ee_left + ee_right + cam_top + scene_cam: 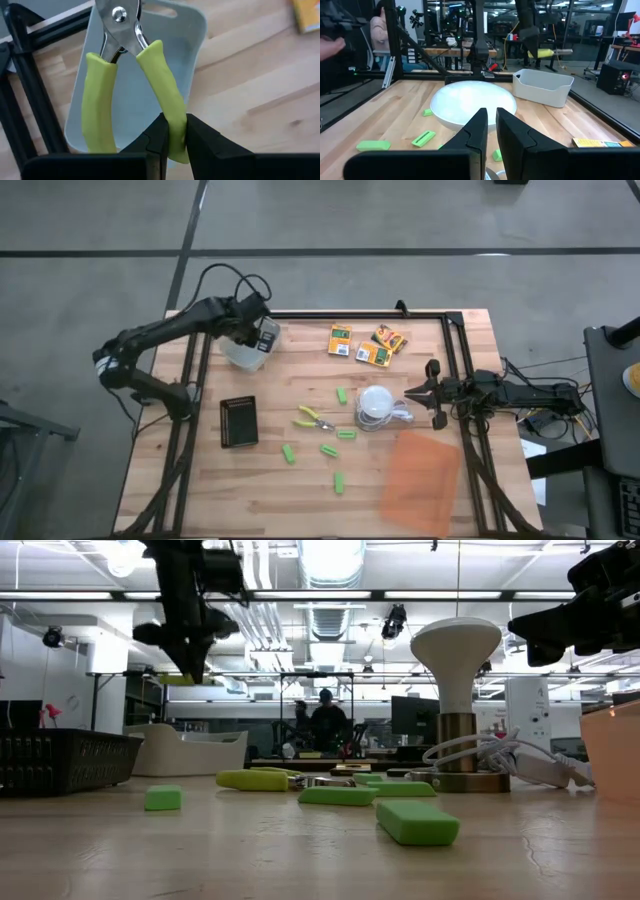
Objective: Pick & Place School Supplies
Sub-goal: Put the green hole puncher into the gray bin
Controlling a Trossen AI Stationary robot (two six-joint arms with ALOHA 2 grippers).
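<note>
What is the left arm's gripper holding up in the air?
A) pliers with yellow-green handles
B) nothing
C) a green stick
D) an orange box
A: the left gripper has its fingers pinched on one yellow-green handle of the pliers, which hang above the pale bin.

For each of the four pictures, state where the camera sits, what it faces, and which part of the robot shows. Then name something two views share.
High view: above the table, looking straight down; both arms show, the left tool over the white bin.
Low view: at table-top height, looking level past a green stick into the room; arms enter from above.
Left wrist view: on the left arm, looking down past its fingers clamped on the pliers.
Right wrist view: on the right arm, facing across the table; its tool shows.
Shared: the lamp in the high and low views.
</note>
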